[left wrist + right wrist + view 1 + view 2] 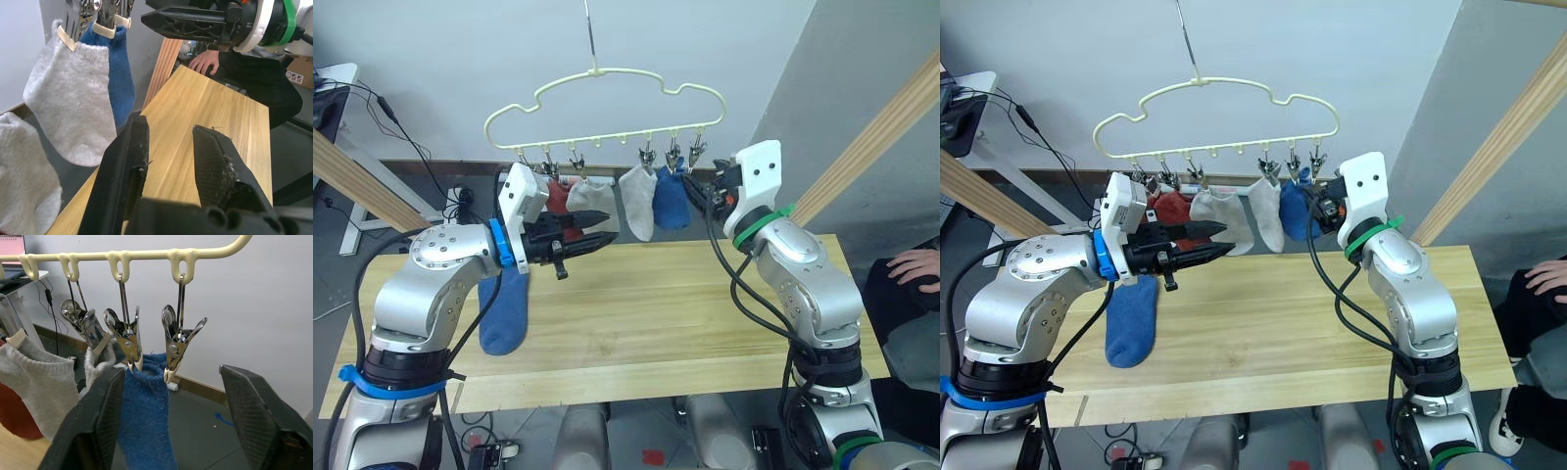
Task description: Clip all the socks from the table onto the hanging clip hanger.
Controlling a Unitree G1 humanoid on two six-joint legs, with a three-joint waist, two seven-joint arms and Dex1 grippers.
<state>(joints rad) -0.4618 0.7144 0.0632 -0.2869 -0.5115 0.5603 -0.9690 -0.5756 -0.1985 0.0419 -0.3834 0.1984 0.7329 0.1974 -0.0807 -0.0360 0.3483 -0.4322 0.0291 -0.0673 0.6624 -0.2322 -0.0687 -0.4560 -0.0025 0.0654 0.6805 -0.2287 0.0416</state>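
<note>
The cream clip hanger (607,98) hangs above the table's far edge. A rust red sock (558,196), two light grey socks (590,196) (637,201) and a blue sock (672,201) are clipped to it. A second blue sock (504,308) lies flat on the table (656,313) at the left. My left gripper (607,228) is open and holds nothing; it hovers over the table just in front of the hanging socks. My right gripper (178,416) is open, raised under the hanger's right end. It faces the clipped blue sock (146,421).
Thick wooden poles slant up on the right (871,137) and the left (362,181). A person's hand (915,266) rests beyond the table's right end. Cables and a white side table (337,98) stand at the far left.
</note>
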